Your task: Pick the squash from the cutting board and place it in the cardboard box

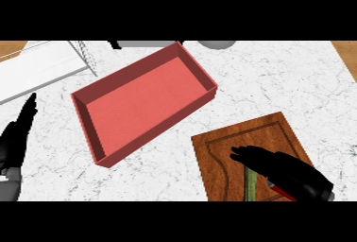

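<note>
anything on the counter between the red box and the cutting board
No, in the head view only bare marble counter separates the red box from the cutting board.

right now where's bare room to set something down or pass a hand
Inside the red box, nothing lies on its floor. Bare marble runs right of the box, above the cutting board, and between the box and the left robot hand. The board's lower part is crowded by the right robot hand.

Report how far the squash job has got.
Done: nothing delivered; the red box holds nothing. In hand: the right hand is over the cutting board, above a green strip, probably the squash; a grasp cannot be confirmed. Left: lift and place it. The left hand rests open at the left edge.
</note>
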Tool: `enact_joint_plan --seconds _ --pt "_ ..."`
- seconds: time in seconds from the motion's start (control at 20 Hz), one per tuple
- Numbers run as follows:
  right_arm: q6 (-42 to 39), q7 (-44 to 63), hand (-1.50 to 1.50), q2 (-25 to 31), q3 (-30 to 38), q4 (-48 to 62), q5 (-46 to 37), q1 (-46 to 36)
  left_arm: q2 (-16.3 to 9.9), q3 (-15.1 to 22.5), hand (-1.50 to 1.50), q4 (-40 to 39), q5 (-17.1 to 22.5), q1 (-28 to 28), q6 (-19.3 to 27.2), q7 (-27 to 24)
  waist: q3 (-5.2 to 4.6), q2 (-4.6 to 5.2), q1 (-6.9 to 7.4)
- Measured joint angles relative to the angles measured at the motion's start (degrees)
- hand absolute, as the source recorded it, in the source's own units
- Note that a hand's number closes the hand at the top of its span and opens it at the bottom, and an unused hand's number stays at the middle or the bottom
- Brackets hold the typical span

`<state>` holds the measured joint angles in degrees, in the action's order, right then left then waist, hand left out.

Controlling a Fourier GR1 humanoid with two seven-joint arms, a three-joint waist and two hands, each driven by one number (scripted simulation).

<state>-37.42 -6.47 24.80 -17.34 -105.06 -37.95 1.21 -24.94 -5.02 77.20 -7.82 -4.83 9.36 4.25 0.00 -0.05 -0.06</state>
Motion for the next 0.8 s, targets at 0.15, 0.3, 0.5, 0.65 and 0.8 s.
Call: enact_joint_plan --seconds 0.15,0.3,0.5,0.65,0.8 --pt "-1.3 2.9 -1.5 -0.7 -1.2 -2.7 -2.1 1.6 0.7 -0.5 0.0 -0.1 -0.6 0.0 -0.2 -0.5 -0.02 -0.02 -0.05" --pt "-2.0 5.0 -1.5 -2.1 -2.1 -0.8 -4.3 0.7 0.7 -1.2 0.0 -0.2 -1.1 -0.2 -0.9 -0.4 -0.02 0.0 0.04" --pt "0.0 6.0 -1.5 -4.3 -4.0 2.3 -8.0 0.5 1.5 -1.4 0.0 0.0 -2.3 -0.5 -1.1 0.0 -0.1 -0.13 0.12" --pt "3.6 4.3 1.5 -5.8 -4.4 5.1 -10.6 -0.5 1.4 -2.5 0.0 -0.4 -2.2 -0.6 -2.2 -0.6 -0.23 -0.34 0.2" --pt "9.1 2.7 1.5 -6.9 -5.0 6.8 -14.0 -1.6 2.6 -2.3 0.0 -0.8 -3.2 -0.4 -1.4 -0.9 -0.32 -0.42 0.18"
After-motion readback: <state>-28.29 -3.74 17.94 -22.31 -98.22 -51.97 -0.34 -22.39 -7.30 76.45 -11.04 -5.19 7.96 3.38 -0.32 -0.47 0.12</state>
